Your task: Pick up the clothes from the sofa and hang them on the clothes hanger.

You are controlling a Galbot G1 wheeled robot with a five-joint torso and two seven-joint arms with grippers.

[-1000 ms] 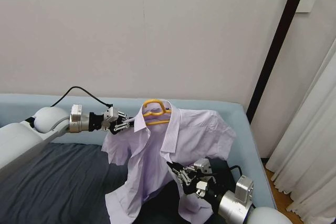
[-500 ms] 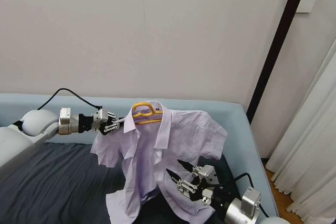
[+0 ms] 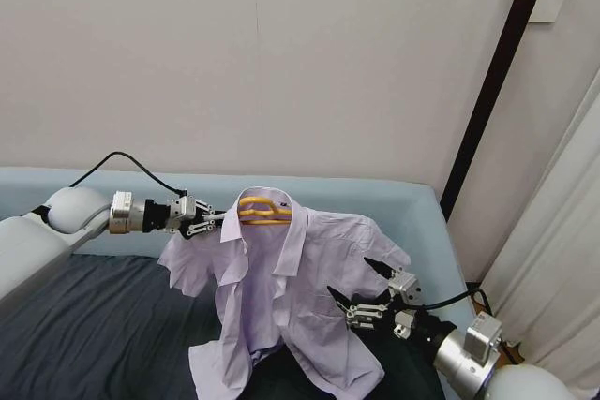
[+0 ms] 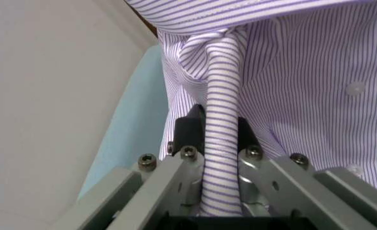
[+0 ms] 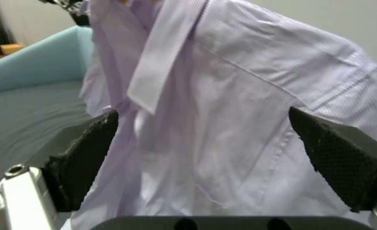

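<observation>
**A:** Where's the shirt rn?

**B:** The shirt (image 3: 291,297) is hanging on the yellow hanger (image 3: 262,208), which is sitting in the collar, up in front of the sofa (image 3: 417,201) back. The hem is trailing onto the dark seat cushion (image 3: 94,316).

**A:** L side?

**B:** The L gripper (image 3: 208,224) is reaching in at shoulder height. From its wrist cam, the L gripper (image 4: 217,132) is pinching a rolled fold of striped cloth, w/ jaws closed as far as the roll allows.

**A:** And R?

**B:** The R gripper (image 3: 361,292) is hovering low by the shirt front, fingers spread wide and gripping nothing. The cloth is hanging just ahead of its pads (image 5: 79,158).

**A:** What's worrying you?

**B:** The whole load is riding on one pinch of fabric. I can't tell if the hanger's arm is inside that roll. If it isn't, imo the hanger could be tipping and the shirt sliding off one shoulder.

**A:** Anything else?

**B:** The hem is dragging on the cushion, so any lift is prob tugging against the clamp. Also, the R fingers are sitting open next to loose cloth, which is a snag risk if that arm is swinging in w/o aiming.
</observation>
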